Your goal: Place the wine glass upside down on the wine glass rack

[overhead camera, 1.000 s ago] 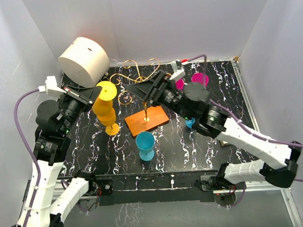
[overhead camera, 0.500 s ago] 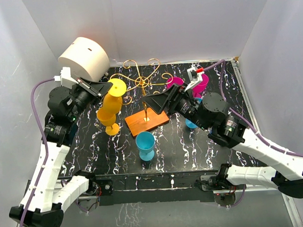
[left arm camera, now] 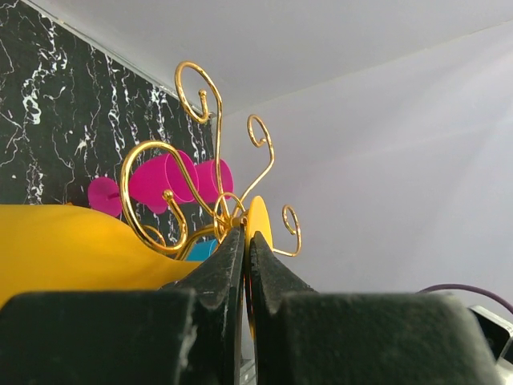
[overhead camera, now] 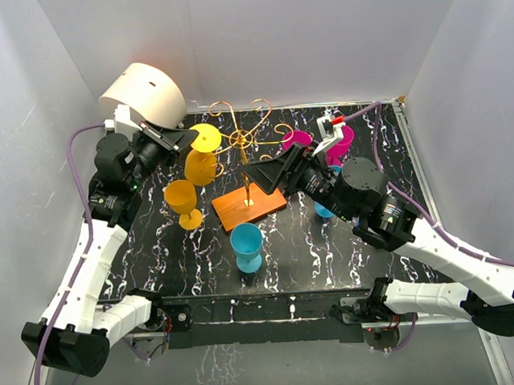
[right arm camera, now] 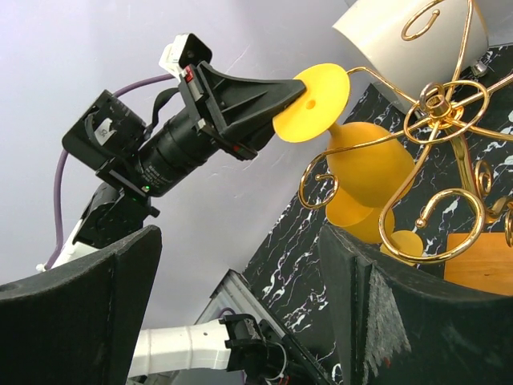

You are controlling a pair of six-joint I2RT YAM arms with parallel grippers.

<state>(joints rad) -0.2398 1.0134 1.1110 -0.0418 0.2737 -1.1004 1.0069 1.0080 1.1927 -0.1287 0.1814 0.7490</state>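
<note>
Top camera: overhead, from 6 o'clock. Wrist cameras: close, angled downward, both framing the wine glass rack [right arm camera: 435, 100].

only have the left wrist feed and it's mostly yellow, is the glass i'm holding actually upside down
Observer: Yes. In the right wrist view the yellow wine glass hangs foot up and bowl down, tilted, with the left gripper shut on the edge of its foot.
Operator: where's the other arm
Observer: The right gripper is open and holds nothing. It points at the post of the wine glass rack from the right.
Operator: anything else near my side of the rack
Observer: A second yellow glass stands upright just left of the rack's wooden base.
</note>
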